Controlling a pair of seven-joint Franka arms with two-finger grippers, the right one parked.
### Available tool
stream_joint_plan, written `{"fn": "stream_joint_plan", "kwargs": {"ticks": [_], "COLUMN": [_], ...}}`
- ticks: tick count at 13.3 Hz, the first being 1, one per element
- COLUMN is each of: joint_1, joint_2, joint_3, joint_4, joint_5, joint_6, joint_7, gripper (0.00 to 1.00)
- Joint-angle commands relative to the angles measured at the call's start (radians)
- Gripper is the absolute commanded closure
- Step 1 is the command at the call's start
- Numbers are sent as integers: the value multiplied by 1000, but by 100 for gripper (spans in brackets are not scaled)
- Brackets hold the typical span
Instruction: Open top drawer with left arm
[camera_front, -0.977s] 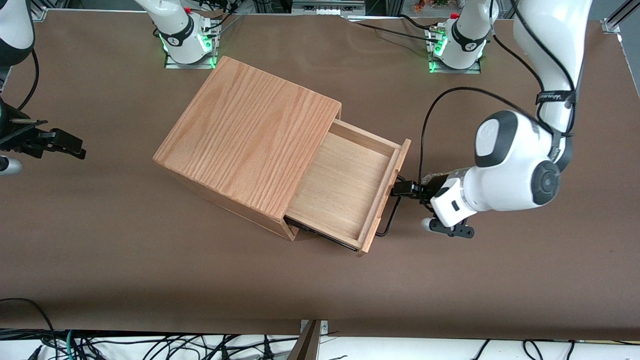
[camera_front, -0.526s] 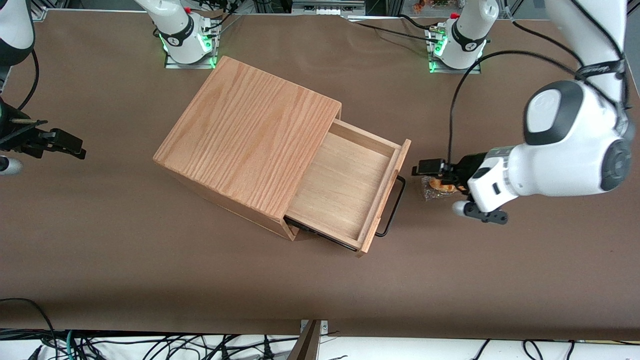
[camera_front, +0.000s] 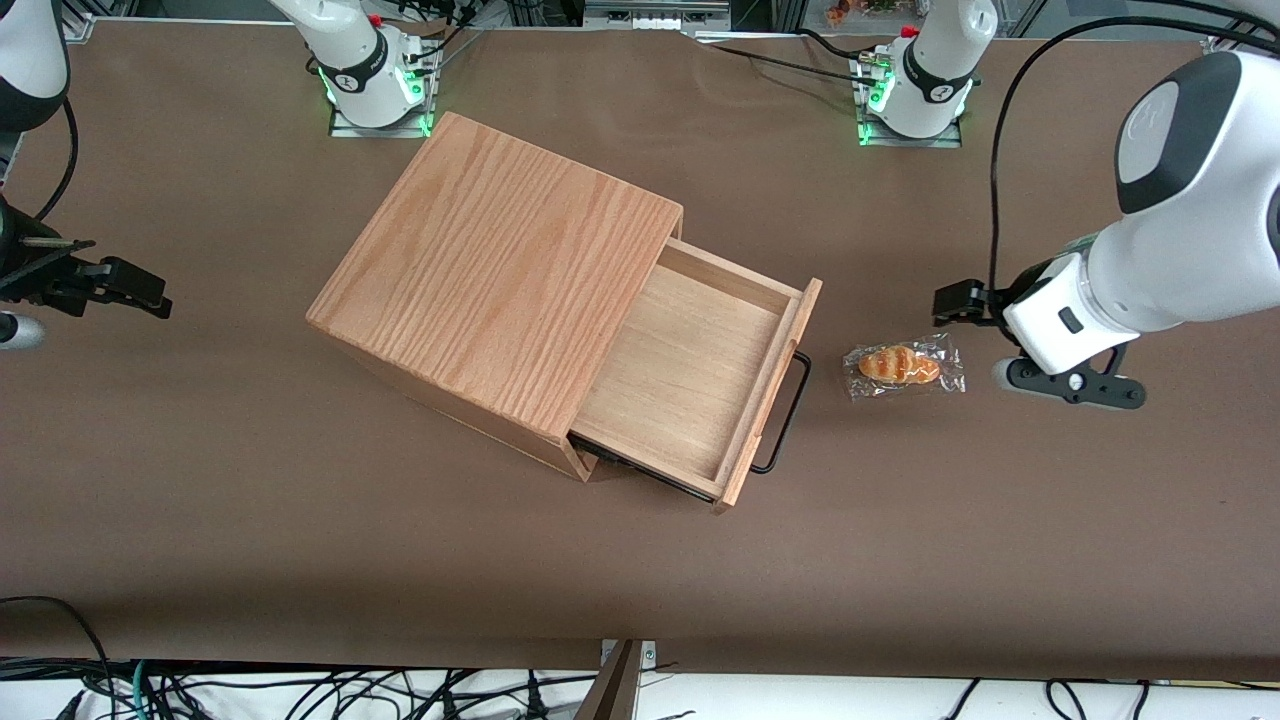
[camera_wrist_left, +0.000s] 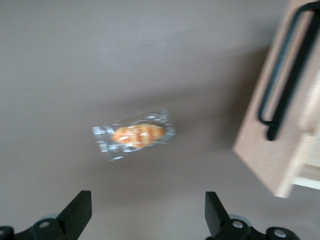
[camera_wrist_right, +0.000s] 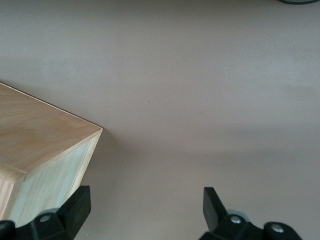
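Observation:
The top drawer (camera_front: 690, 370) stands pulled far out of the oak-grain cabinet (camera_front: 500, 270), its pale plywood bottom bare. Its black wire handle (camera_front: 785, 415) sticks out from the drawer front (camera_wrist_left: 272, 135) and also shows as the handle (camera_wrist_left: 285, 85) in the left wrist view. The left arm's gripper (camera_front: 955, 302) hangs well clear of the handle, toward the working arm's end of the table, above the tabletop. The gripper (camera_wrist_left: 147, 215) is open, its fingertips wide apart with only bare table between them.
A small bread roll in a clear wrapper (camera_front: 903, 366) lies on the brown table between the drawer front and the gripper; the wrist camera looks down on the roll (camera_wrist_left: 134, 135). The arm bases (camera_front: 915, 85) stand farther from the front camera.
The gripper came off the handle and drew away toward the working arm's end, lifting. The wrapped roll, first under the gripper, now lies uncovered. The drawer stayed put.

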Motion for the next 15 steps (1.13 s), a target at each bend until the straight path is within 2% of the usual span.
{"fn": "stream_joint_plan", "kwargs": {"ticks": [1,4,6,9,11,15], "joint_1": [5,7,55,103,108,140], "joint_2": [-59,-117,-231,-388,-462,-467], "joint_3": [-14,-14,-5,-2,-2,-2], "joint_4": [-63,-144,-312,-512,-597,-585], "joint_5": [59,48,-30,-28,-31,-32], "joint_6": [-5,35,195,381,377,296], "joint_7": [-3,-5,-11,-10,-19,-5], "gripper": [0,0,0,0,0,0]}}
